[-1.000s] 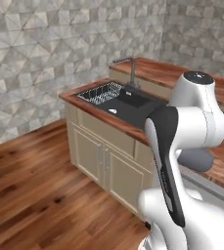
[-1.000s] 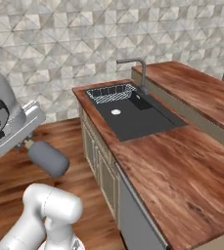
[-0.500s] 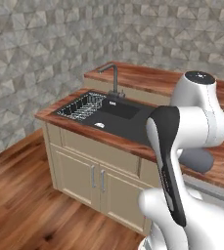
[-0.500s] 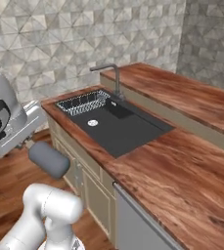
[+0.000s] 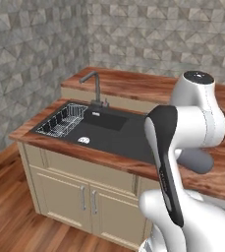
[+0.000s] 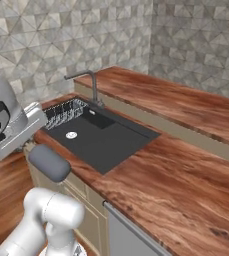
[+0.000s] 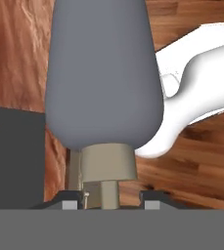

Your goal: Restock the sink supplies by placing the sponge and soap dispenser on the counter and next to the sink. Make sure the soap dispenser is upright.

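In the hand view my gripper [image 7: 110,199] is shut on the soap dispenser [image 7: 103,73]. Its fingertips clamp the tan pump top, and the grey-blue body points away from the hand. The same bottle pokes out below the hand, off the counter's front edge [image 6: 47,162], and beside the white arm [image 5: 196,160]. The black sink [image 5: 115,136] [image 6: 102,141] is set into the reddish-brown counter [image 5: 128,78] [image 6: 186,175], ahead of the arm. The sponge is out of view.
A dark gooseneck faucet [image 5: 95,84] [image 6: 90,82] stands behind the basin. A wire rack [image 5: 61,121] [image 6: 64,113] fills the basin's left end. Beige cabinet doors [image 5: 74,197] face the wooden floor. Broad bare countertop stretches right of the sink [image 6: 196,150].
The whole picture has shifted, so the base has driven: the sink and counter now sit closer and more face-on. The arm keeps its pose, still holding the bottle.
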{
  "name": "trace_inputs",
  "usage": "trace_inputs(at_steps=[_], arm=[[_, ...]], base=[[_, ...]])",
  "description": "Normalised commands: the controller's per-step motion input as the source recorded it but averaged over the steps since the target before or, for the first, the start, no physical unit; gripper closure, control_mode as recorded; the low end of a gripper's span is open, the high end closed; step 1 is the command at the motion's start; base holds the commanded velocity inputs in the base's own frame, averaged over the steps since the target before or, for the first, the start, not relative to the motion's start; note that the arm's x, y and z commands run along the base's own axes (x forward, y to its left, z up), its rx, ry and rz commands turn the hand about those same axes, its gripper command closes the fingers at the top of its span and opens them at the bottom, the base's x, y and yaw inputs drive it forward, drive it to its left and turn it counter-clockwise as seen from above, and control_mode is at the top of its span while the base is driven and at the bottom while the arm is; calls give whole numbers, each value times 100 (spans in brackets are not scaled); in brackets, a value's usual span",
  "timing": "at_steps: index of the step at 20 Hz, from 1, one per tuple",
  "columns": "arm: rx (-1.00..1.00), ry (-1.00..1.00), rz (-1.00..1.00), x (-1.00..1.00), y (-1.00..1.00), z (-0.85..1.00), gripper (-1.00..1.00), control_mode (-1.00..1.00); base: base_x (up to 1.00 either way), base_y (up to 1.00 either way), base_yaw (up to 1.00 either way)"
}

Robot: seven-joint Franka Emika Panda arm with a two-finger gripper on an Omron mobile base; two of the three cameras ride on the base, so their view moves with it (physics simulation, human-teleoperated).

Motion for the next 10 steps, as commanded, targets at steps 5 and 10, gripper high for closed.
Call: trace_inputs(at_steps=[5, 10], arm=[[15, 4, -17, 65, -49, 4, 100, -100], [28, 0, 0, 65, -92, 2, 100, -100]], base=[[0, 0, 0], [0, 0, 0]])
